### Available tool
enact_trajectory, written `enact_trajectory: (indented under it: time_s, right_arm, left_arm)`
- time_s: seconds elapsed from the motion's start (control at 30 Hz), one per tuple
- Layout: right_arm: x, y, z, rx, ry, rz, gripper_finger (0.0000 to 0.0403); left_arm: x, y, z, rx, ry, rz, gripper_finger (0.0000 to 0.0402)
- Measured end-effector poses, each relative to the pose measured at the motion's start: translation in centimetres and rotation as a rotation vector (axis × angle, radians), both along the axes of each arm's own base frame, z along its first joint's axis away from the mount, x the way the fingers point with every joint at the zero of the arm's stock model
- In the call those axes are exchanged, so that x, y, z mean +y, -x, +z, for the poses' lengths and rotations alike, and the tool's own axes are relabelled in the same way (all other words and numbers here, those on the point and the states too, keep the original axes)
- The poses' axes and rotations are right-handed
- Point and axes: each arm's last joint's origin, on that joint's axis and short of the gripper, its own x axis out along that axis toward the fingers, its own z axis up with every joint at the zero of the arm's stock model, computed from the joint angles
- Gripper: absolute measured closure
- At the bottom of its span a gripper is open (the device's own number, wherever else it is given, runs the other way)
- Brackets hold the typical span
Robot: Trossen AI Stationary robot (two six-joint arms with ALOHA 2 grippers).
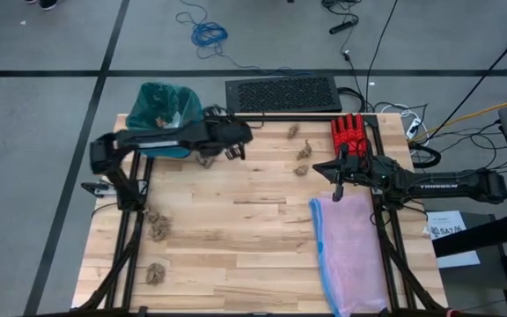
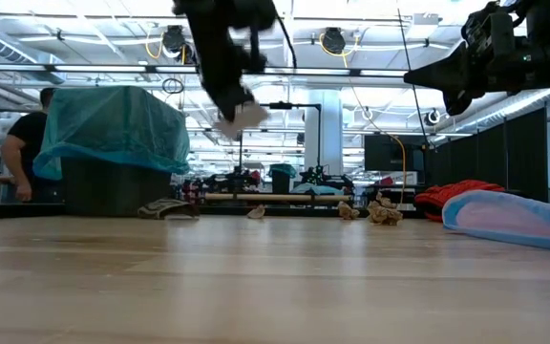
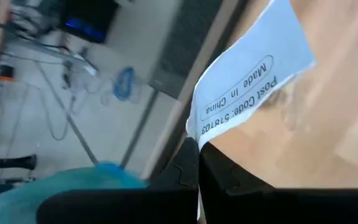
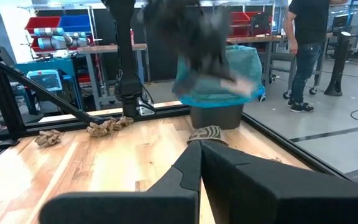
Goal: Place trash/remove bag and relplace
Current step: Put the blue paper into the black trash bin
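One white and pale-blue paper scrap (image 3: 247,81) is pinched in the left hand (image 1: 233,151), whose two fingers (image 3: 188,168) are closed flat on one short end of it. In the left wrist view the strip runs diagonally up and to the right from the fingertips, so its long axis slants across the line of the fingers and its free end points away from the hand, printed face up. In the low view it hangs well clear of the bench (image 1: 236,229), under the hand.

The bin (image 1: 161,119), lined with the teal-green bag (image 2: 108,129), stands off the far left corner of the bench. Seen from above, it lies to the left of the left hand and slightly farther back, with the forearm passing over its near part. That is the relation the drop seems to depend on: the hand looks to be short of the opening, so the scrap probably has to travel left and a little away before it is let go. The left arm is much the nearer one.

Brown paper wads (image 1: 157,226) lie scattered on the bench: two near the left edge, three more toward the far middle, near the red glove (image 1: 349,134).

Farther right, the right hand (image 1: 339,180) hovers with its fingers shut on nothing, over the far end of the pink bag (image 1: 352,255).
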Motion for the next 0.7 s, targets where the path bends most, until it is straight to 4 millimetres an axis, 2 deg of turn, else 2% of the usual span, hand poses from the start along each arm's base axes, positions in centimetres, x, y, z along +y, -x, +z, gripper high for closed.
enact_trajectory:
  time_s: [0.1, 0.2, 0.33, 0.53, 0.7]
  right_arm:
    - [0.0, 0.0, 0.0, 0.000, 0.000, 0.000, 0.0403]
    - [0.0, 0.0, 0.0, 0.000, 0.000, 0.001, 0.0403]
    - [0.0, 0.0, 0.0, 0.000, 0.000, 0.004, 0.0403]
    - [0.0, 0.0, 0.0, 0.000, 0.000, 0.004, 0.0403]
    - [0.0, 0.0, 0.0, 0.001, 0.000, 0.004, 0.0403]
  left_arm:
    - [-0.5, 2.0, 3.6, -0.052, -0.071, 0.070, 0.0401]
    - [-0.4, 4.4, 6.1, -0.068, -0.116, 0.175, 0.0401]
    - [0.0, 7.3, 8.2, -0.092, -0.118, 0.308, 0.0401]
    - [1.6, 10.7, 8.4, -0.053, -0.063, 0.539, 0.0401]
    - [3.1, 12.1, 8.1, -0.036, -0.037, 0.648, 0.0401]
